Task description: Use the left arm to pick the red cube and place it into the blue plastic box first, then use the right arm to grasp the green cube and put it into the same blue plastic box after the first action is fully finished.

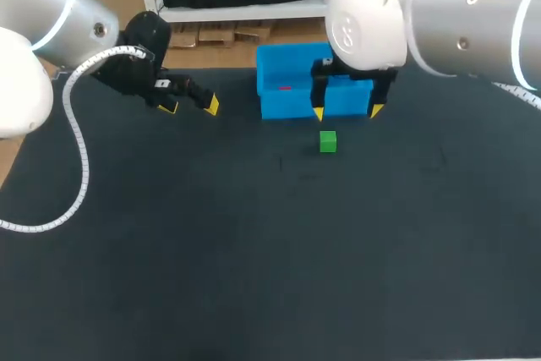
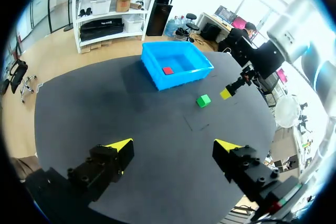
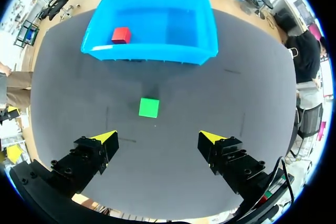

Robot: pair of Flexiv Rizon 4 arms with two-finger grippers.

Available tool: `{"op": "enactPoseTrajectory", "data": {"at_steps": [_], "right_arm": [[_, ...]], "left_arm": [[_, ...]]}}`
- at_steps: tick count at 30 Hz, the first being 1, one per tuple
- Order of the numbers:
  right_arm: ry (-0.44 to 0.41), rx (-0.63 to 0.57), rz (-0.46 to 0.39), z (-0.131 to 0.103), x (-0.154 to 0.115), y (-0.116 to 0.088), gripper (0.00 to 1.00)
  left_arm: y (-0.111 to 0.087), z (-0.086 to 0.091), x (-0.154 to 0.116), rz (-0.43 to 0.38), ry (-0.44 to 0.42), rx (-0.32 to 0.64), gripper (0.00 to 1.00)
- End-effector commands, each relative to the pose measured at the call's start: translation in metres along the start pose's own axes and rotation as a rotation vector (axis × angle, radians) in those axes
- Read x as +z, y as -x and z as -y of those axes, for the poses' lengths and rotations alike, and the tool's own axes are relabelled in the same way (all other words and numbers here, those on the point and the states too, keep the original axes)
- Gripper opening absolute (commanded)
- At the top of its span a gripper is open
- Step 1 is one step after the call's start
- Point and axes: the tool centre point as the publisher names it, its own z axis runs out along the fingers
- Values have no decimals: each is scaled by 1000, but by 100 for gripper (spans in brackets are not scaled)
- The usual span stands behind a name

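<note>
The red cube [image 1: 285, 87] [image 2: 167, 70] [image 3: 121, 35] lies inside the blue plastic box [image 1: 272, 106] [image 2: 157, 82] [image 3: 152, 53] at the table's far middle. The green cube [image 1: 328, 142] [image 2: 203, 100] [image 3: 149, 107] rests on the black table just in front of the box. My right gripper [image 1: 347, 112] [image 3: 157, 138] hangs open above the box's front wall, with the green cube a little ahead of its fingers. My left gripper [image 1: 190, 106] [image 2: 173, 145] is open and empty, off to the left of the box and above the table.
The black table [image 1: 254, 251] stretches wide toward the near side. A white cable [image 1: 80, 150] hangs from my left arm over the table's left part.
</note>
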Motion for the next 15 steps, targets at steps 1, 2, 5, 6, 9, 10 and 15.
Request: {"op": "enactPoseTrajectory", "data": {"at_steps": [1,2,5,6,9,10,15], "right_arm": [[-4,-1,-22,-3,9,10,100],[-5,-1,-24,-3,11,10,100],[-7,-1,-28,-4,15,12,100],[-7,-2,-29,-5,16,12,100],[-11,-4,-34,-5,23,13,100],[-11,-4,-36,-6,24,13,100],[-11,-6,-42,-9,29,16,100]], "left_arm": [[0,0,0,1,-1,0,100],[0,0,0,1,-1,0,100],[0,0,0,1,-1,0,100],[0,0,0,1,-1,0,100],[0,0,0,1,-1,0,100],[0,0,0,1,-1,0,100],[0,0,0,1,-1,0,100]]}}
